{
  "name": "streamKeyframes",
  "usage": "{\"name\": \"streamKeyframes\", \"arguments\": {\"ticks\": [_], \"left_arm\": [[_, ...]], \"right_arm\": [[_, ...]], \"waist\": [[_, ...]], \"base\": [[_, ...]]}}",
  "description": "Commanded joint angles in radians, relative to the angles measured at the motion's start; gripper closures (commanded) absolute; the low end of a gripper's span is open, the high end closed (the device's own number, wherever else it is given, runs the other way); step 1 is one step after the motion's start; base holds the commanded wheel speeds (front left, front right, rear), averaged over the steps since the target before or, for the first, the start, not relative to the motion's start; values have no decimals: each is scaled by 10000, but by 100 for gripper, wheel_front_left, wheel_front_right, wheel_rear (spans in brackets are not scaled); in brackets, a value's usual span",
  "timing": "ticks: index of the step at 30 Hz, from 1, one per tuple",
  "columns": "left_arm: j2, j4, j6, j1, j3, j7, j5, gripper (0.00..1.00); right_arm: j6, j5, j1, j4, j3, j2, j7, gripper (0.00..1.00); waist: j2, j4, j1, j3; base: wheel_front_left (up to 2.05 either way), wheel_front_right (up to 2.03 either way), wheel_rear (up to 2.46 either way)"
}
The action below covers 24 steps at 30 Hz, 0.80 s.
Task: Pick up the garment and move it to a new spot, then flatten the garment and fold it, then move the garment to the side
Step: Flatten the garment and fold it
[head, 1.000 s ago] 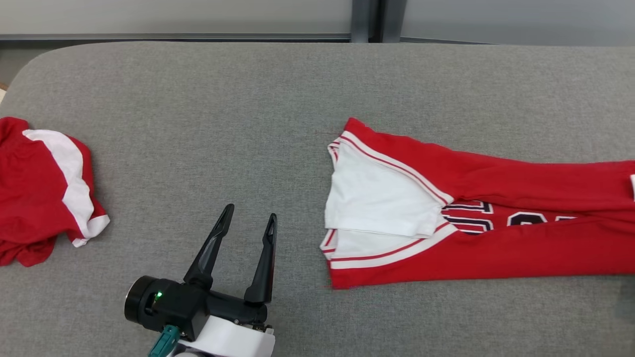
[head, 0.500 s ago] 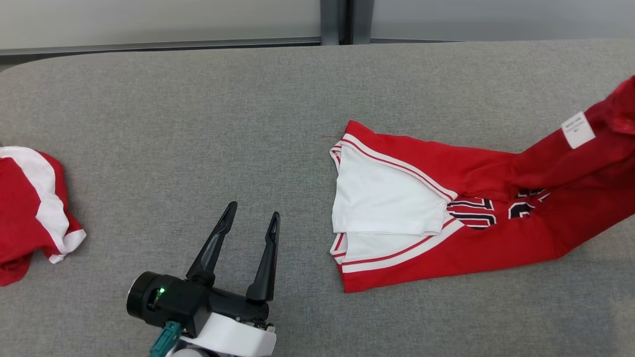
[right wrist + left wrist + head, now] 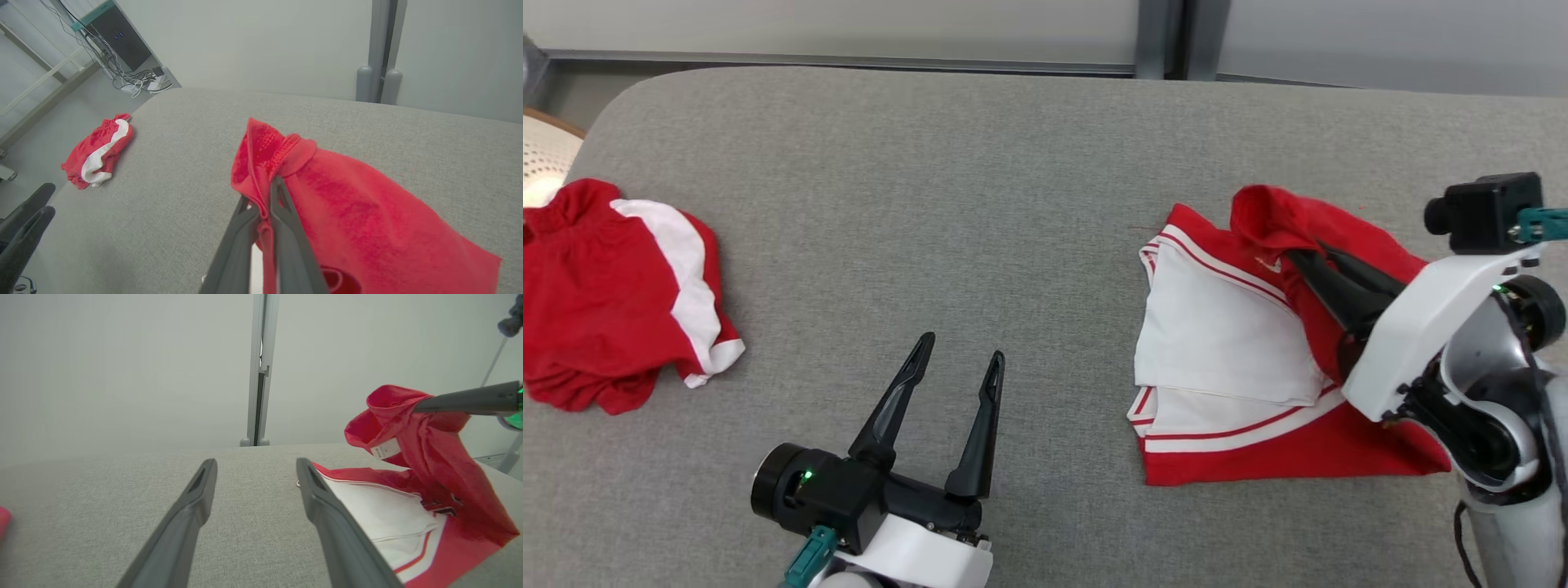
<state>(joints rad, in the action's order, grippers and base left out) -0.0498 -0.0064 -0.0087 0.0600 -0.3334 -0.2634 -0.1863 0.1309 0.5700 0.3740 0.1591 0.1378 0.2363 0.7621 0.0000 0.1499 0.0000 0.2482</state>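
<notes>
On the right wrist camera I see my right gripper (image 3: 261, 194) with its two dark fingers pinched together on a raised fold of the red knitted garment (image 3: 347, 204), above the grey fabric-covered table (image 3: 184, 155). Far to the left, near the table's edge, lies a crumpled red and white cloth (image 3: 98, 151). At the lower left corner my left gripper (image 3: 47, 200) shows, its fingers apart.
</notes>
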Motion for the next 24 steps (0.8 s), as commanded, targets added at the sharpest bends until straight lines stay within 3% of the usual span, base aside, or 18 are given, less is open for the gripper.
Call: {"name": "streamKeyframes", "arguments": {"ticks": [1,10,12,13,20,24], "left_arm": [[-24,4,39,139,-1,-14,-89,0],[-20,-7,199,250,-251,-14,-372,0],[-21,27,221,258,-314,-14,-418,0],[-23,35,246,255,-320,-14,-438,0],[-22,176,342,-5,-250,-14,-378,0],[-22,111,440,-150,-65,-14,-336,0]], "right_arm": [[-4,-42,176,-205,169,-45,-145,100],[-3,-385,442,-2006,1288,-716,-913,100],[-3,-259,397,-2172,1414,-808,-959,58],[-3,-205,386,-2171,1407,-815,-1015,0],[-3,-5,-170,-1040,653,-137,-1535,0],[-3,-203,-849,197,-243,422,-2533,0]], "waist": [[0,270,0,-14],[0,867,0,71],[0,932,0,38],[0,955,0,16],[0,949,0,-356],[0,635,0,-591]], "base": [[0,0,0],[0,0,0],[0,0,0],[0,0,0],[0,0,0],[0,0,0]]}}
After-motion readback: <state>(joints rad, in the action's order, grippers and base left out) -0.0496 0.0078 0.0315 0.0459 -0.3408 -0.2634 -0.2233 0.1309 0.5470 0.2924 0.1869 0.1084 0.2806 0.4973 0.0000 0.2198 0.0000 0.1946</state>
